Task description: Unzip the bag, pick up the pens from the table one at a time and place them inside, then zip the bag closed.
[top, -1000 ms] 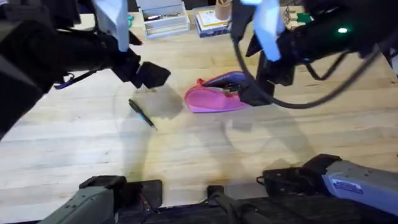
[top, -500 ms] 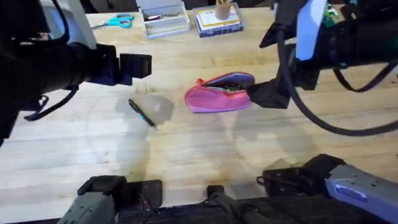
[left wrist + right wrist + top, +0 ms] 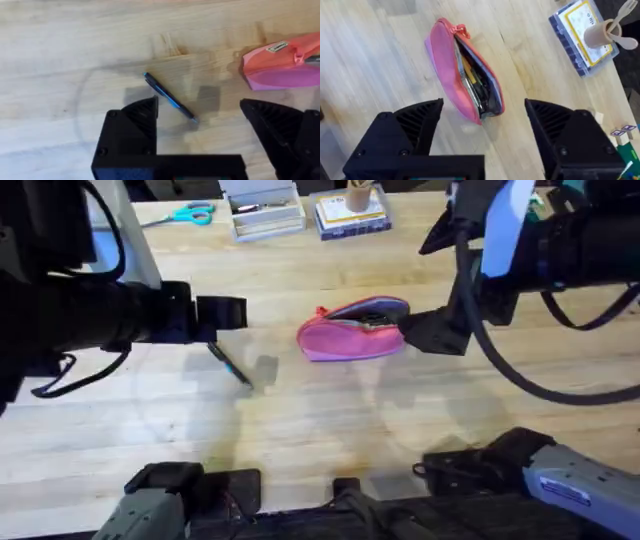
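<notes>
Pen (image 3: 170, 97) lies near pink pouch (image 3: 352, 330): thin, hard, likely rolls; grab middle. Left gripper (image 3: 200, 117) wide open, empty. Right gripper (image 3: 482, 120) wide open, empty.

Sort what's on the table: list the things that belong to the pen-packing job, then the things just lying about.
Job: bag, unzipped; pen on the table; left gripper; right gripper.

Lying about: scissors; clear box; blue-edged box; cup.
</notes>
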`<state>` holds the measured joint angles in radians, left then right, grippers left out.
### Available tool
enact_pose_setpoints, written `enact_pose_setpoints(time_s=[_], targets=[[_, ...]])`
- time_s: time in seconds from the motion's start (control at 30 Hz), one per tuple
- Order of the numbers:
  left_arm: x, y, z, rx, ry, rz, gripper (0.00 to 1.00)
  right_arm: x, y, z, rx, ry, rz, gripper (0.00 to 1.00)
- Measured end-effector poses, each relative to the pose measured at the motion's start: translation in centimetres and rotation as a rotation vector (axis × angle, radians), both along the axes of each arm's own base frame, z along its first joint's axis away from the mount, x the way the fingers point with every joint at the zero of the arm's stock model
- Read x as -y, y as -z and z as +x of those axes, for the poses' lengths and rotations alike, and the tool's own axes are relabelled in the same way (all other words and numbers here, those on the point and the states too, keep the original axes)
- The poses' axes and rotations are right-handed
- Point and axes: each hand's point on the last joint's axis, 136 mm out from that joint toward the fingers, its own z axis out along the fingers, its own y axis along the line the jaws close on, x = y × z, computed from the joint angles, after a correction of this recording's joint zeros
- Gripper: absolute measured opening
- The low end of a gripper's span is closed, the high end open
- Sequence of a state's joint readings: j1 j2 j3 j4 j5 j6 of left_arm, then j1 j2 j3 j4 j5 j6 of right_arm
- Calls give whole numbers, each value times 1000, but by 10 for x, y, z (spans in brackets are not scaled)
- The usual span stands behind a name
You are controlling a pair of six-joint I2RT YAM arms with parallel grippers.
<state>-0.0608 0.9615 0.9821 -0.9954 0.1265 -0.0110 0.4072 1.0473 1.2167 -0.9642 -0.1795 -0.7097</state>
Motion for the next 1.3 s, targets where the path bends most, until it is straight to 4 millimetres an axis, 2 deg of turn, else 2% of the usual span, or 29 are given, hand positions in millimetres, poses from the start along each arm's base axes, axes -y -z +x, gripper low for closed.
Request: enact_pose_setpoints(time_s=[0.23,0.4,0.57,0.8,0.97,1.0,1.3], targets=[[-3,8,-3,-87,-249,-139,993,0,0,0,1,0,0,998],[-18,18,-8,-137,-408,-124,993,0,0,0,1,0,0,998],[-27,28,-5,-173,-482,-89,993,0,0,0,2,0,1,998],[-33,58,0,-283,-545,-34,993,-1,-1,1,7,0,3,998],[-30,87,4,-358,-557,-14,993,-1,-1,1,8,0,3,998],[-27,99,5,-387,-561,-8,993,-1,-1,1,8,0,3,998],[-23,128,3,-436,-599,-8,993,-1,-2,2,12,0,5,998]])
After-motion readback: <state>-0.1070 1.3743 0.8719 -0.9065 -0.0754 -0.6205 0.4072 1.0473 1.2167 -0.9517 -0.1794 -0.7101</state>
